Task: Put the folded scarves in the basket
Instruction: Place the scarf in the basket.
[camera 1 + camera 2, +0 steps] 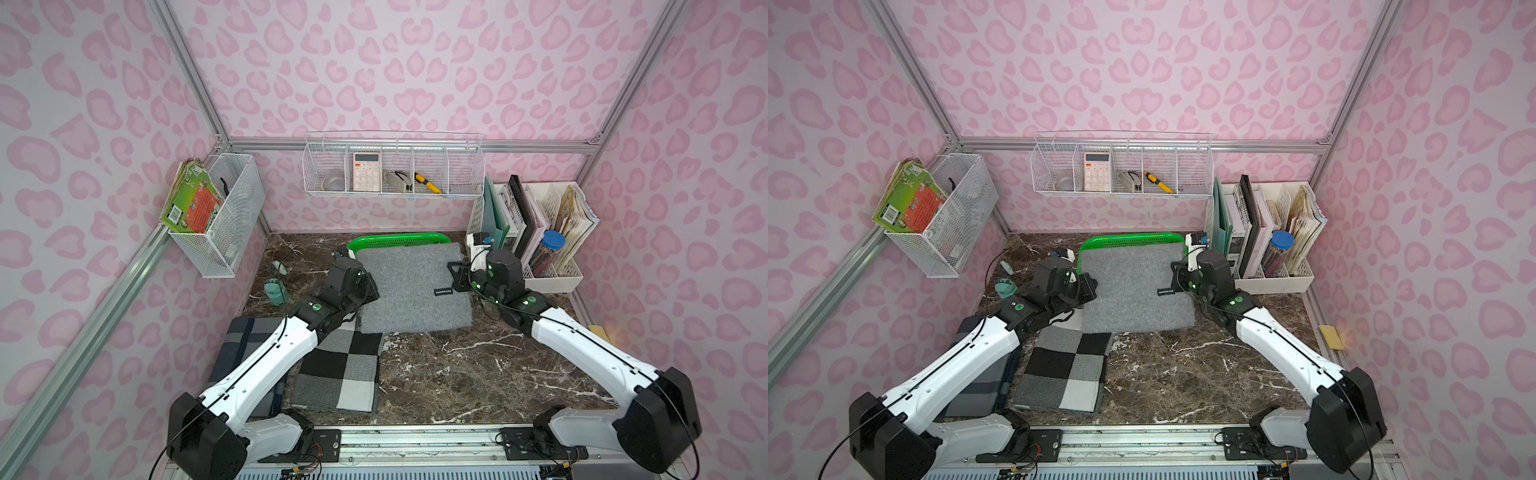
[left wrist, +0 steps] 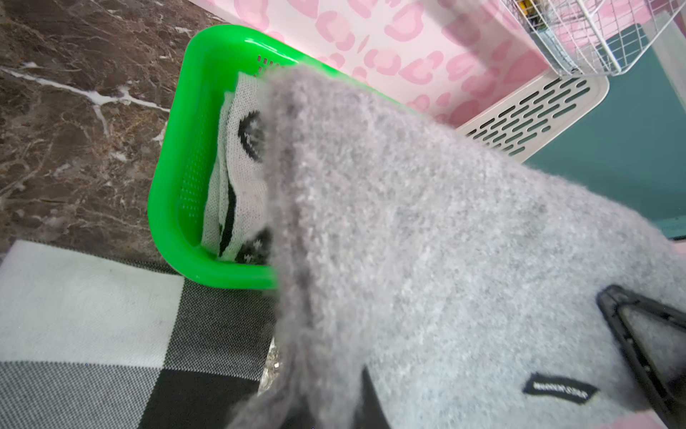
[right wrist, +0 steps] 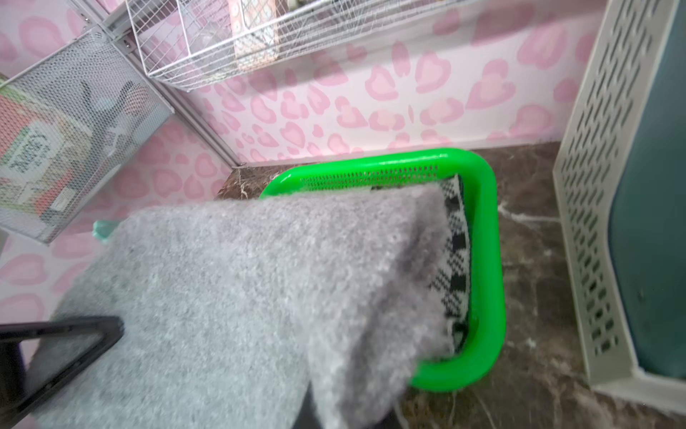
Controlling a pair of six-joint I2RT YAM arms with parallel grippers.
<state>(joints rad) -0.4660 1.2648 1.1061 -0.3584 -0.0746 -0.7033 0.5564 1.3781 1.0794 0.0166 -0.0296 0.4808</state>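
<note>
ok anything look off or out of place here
Nothing is spilled or damaged. One oddity: the grey scarf, held flat by the left gripper and right gripper, looks wider than the green basket, which already holds a black-and-white patterned cloth.

Checkered cloth [image 1: 338, 370] near front; calculator [image 1: 367, 171] in wire rack [image 1: 465, 166].
</note>
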